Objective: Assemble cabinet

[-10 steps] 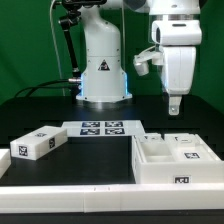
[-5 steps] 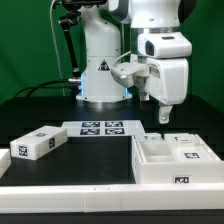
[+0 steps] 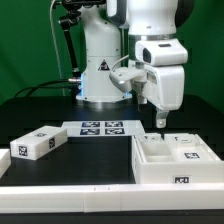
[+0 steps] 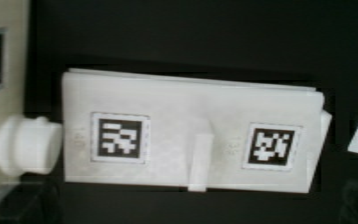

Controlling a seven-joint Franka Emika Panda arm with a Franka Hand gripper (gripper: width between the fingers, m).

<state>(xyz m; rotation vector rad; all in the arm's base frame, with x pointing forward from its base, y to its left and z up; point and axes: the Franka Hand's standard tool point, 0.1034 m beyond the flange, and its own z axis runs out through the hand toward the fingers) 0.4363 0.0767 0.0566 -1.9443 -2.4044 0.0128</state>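
Note:
The white cabinet body [image 3: 176, 160] lies at the exterior view's right, an open box with inner dividers and tags on its front. In the wrist view a separate small white part shows two tags and a thin ridge [image 4: 197, 160], with a round white knob-like part [image 4: 25, 146] at its side. A separate white tagged block [image 3: 37, 143] lies at the exterior view's left. My gripper [image 3: 160, 121] hangs just above the far left corner of the cabinet body, not touching it. The gripper [image 4: 197, 206] looks open and empty, its fingers only dim shapes at the picture's edges.
The marker board [image 3: 100, 127] lies flat behind the parts in the middle. The white robot base [image 3: 104, 72] stands behind it. A white rim [image 3: 60, 190] runs along the table's front edge.
My gripper has moved toward the exterior view's left and come lower, from high over the right side to just above the cabinet body's far left corner. The parts have not moved.

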